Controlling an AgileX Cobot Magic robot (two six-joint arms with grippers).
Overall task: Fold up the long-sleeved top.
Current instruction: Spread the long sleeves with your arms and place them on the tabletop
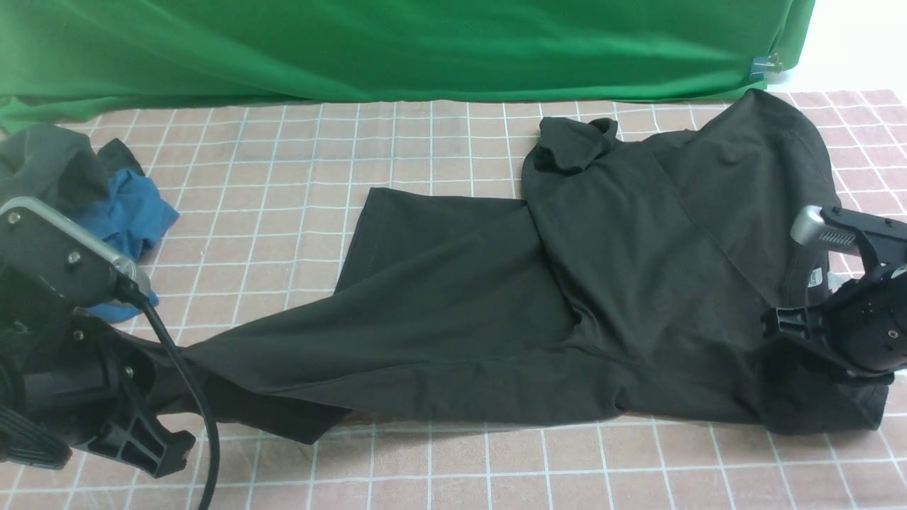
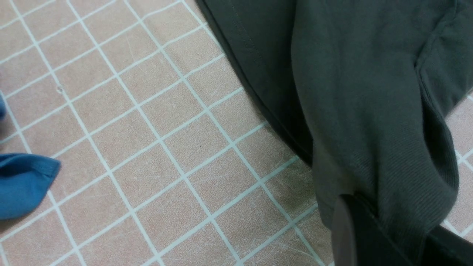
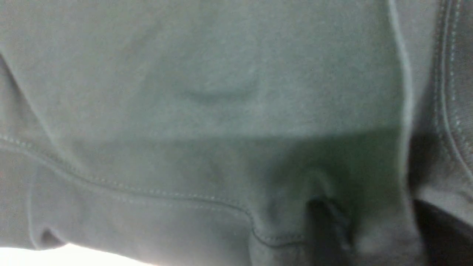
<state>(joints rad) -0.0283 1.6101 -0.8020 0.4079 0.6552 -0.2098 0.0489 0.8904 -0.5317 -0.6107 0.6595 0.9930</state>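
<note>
Your long-sleeved top (image 1: 538,297) lies across the checked surface (image 1: 283,156), from left to right, with rumpled folds on the right half. Your left pincer (image 1: 152,386) is clenched on its near-left end, cloth bunched at the fingers. Your right pincer (image 1: 801,333) is down on the top's right end; can't tell whether it grips. A blue garment (image 1: 131,212) lies far left, apart from the top.

Green backdrop (image 1: 354,42) behind pink checked tablecloth (image 1: 283,156).

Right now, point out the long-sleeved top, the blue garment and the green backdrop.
long-sleeved top (image 1: 623,283): front view, mid body.
blue garment (image 1: 134,212): front view, crumpled middle.
green backdrop (image 1: 354,49): front view, draped middle.
</note>
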